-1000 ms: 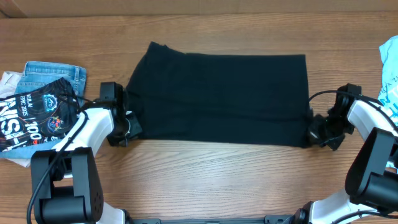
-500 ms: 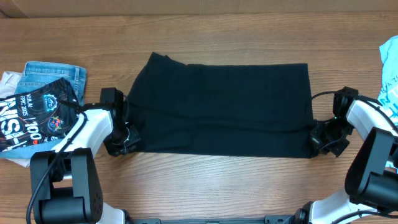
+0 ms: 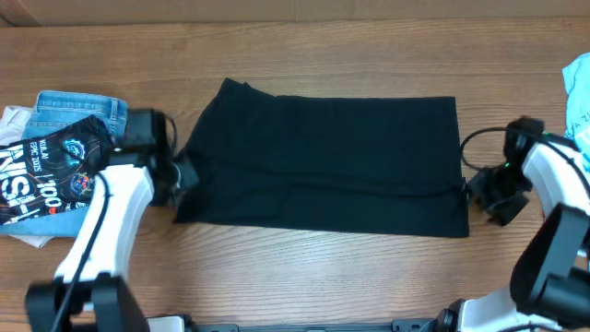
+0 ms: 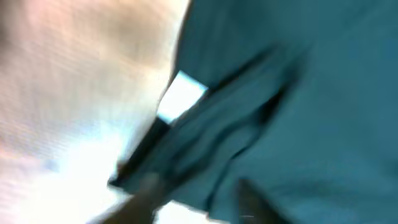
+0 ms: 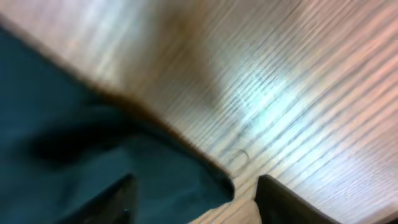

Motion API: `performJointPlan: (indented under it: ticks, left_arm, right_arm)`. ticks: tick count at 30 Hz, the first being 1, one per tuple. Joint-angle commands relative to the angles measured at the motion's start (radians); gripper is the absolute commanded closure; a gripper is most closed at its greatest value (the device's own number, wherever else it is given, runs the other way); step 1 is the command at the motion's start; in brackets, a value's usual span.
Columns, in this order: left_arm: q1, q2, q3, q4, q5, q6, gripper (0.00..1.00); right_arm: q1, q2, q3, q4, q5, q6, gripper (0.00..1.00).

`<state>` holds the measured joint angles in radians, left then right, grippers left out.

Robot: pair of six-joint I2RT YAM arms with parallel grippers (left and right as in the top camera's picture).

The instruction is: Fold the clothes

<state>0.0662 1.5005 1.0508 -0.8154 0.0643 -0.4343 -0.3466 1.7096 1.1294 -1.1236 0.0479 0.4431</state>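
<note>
A dark folded garment [image 3: 323, 166] lies flat as a wide rectangle in the middle of the wooden table. My left gripper [image 3: 182, 175] is at its left edge, fingers apart. The left wrist view is blurred; it shows rumpled dark cloth [image 4: 298, 112] above my left gripper [image 4: 199, 208], which is open, with nothing pinched. My right gripper [image 3: 479, 191] stands just off the garment's lower right corner. In the right wrist view that corner [image 5: 180, 180] lies on the table between the spread fingers of my right gripper [image 5: 196, 202].
A pile of clothes sits at the left: jeans [image 3: 81, 111], a black printed shirt [image 3: 51, 171] and something white beneath. A light blue garment [image 3: 579, 97] shows at the right edge. Bare wood [image 3: 323, 277] runs along the front.
Both grippers have opened and let go of the garment, which now lies flat. The left arm has lifted and swung back to the left; the right gripper has drawn slightly away.
</note>
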Motion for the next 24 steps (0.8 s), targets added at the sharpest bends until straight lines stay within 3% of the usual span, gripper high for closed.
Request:
performJointPlan:
  ticks: [1, 8, 13, 24]
  left_arm:
    - [0.005, -0.057, 0.067, 0.077, 0.028, 0.012, 0.33]
    - [-0.002, -0.007, 0.074, 0.291, 0.08, 0.012, 0.34]
    - [-0.008, 0.143, 0.136, 0.417, 0.189, 0.031, 0.32]
    - [-0.013, 0.703, 0.784, 0.135, 0.359, 0.131, 0.29]
  right_arm:
    - [-0.003, -0.076, 0.091, -0.001, -0.032, -0.003, 0.27]
    - [-0.002, -0.084, 0.149, 0.02, -0.204, -0.179, 0.27]
    - [-0.002, -0.084, 0.149, 0.021, -0.233, -0.186, 0.27]
    - [-0.002, -0.084, 0.149, 0.01, -0.233, -0.186, 0.27]
